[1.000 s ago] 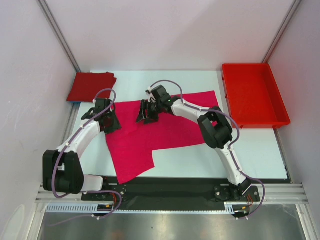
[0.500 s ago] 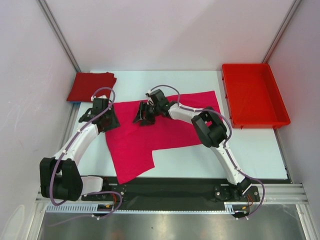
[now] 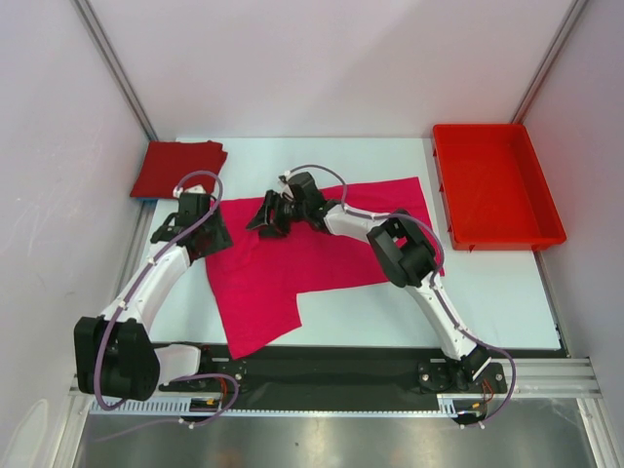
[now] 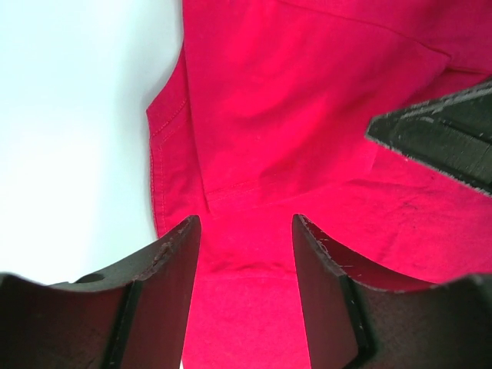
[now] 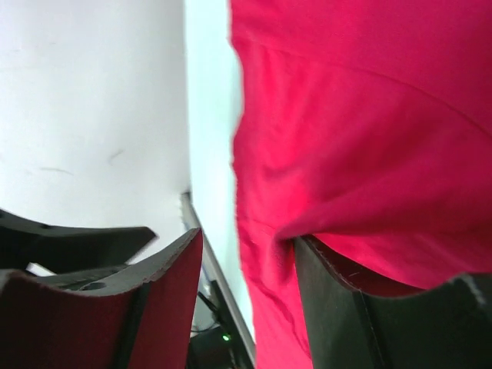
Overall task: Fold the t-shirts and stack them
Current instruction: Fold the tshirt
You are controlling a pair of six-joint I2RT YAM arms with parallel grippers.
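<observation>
The magenta t-shirt (image 3: 322, 258), spread mid-table and close beside the folded crimson t-shirt (image 3: 177, 168) at the far-left corner, is being flanked along its left end by the left gripper (image 4: 246, 231) and right gripper (image 5: 247, 246), both part-open and empty, so a clean fold is probably being best served by both edges being pinched deep and level.

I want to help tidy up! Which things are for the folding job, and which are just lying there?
For the job:
pink shirt
red shirt

Just lying there:
tray

Matt cloth magenta t-shirt (image 3: 292, 263); glossy plastic tray (image 3: 492, 185).
</observation>
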